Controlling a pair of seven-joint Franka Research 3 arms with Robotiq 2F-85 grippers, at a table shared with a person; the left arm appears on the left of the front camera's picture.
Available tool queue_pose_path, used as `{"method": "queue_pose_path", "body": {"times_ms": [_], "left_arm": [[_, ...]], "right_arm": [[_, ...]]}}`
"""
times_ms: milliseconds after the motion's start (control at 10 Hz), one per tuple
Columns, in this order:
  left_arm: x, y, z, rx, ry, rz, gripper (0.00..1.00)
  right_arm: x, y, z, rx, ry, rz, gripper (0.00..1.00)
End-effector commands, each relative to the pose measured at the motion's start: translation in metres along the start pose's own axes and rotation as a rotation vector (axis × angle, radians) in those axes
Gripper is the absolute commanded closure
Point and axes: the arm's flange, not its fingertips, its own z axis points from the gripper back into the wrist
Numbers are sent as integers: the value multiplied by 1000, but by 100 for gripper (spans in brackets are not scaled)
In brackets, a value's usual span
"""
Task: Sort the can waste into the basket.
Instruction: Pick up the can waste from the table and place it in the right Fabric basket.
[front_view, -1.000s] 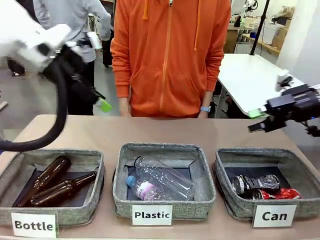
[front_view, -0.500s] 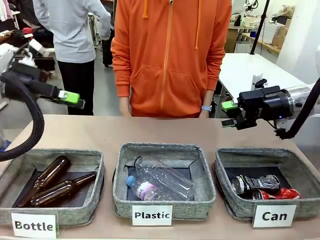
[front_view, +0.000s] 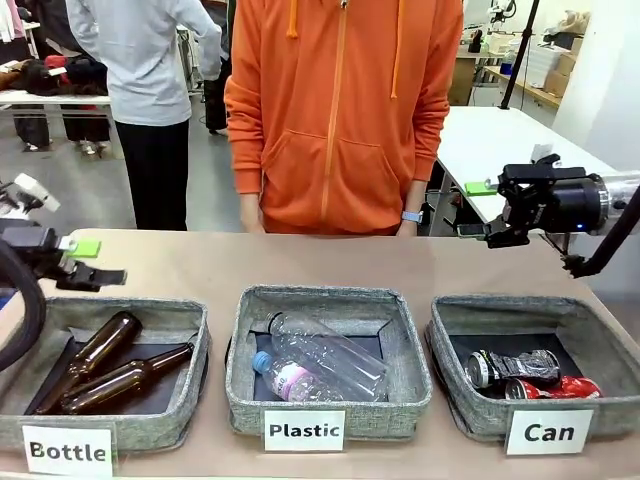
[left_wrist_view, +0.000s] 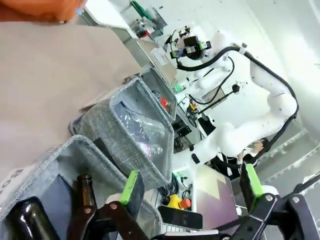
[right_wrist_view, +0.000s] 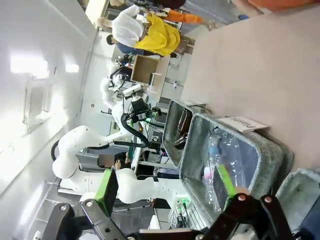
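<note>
Three grey fabric baskets in a row along the near edge of the brown surface (front_view: 200, 262), each with a white front label. At the right, the basket (front_view: 533, 378) marked "Can", holding both pieces of can waste side by side on its dark lining: the black and silver can (front_view: 512, 366) toward the back, the red can (front_view: 553, 388) just in front of it, the two touching or nearly so. In the middle, the "Plastic" basket (front_view: 328, 360) with clear plastic bottles (front_view: 322, 365) lying inside. At the left, the "Bottle" basket (front_view: 108, 372) with two brown glass bottles (front_view: 108, 366) lying slantwise. Left pincer (front_view: 92, 261) low at the left edge, hovering above the far rim of the "Bottle" basket, fingers wide apart and gripping nothing; same wide gap between the green pads (left_wrist_view: 132, 186) in the left wrist view, with bottle necks and grey basket walls beyond. Right pincer (front_view: 477, 208) raised at the right, above the surface behind the "Can" basket, pointing toward the middle, likewise spread wide and empty; green pads (right_wrist_view: 107, 184) well apart in the right wrist view. Across the surface, a person in an orange hoodie (front_view: 340, 110) standing at the far edge.
</note>
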Motion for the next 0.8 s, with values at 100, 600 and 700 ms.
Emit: {"method": "queue_pose_path", "body": {"times_ms": [100,600,700], "left_arm": [[27,-9,-17,-35,67,-54,0],[27,-9,-17,-35,67,-54,0],[27,-9,-17,-35,67,-54,0]], "right_arm": [[-1,1,-12,-1,21,2,0],[-1,1,-12,-1,21,2,0],[-1,1,-12,-1,21,2,0]]}}
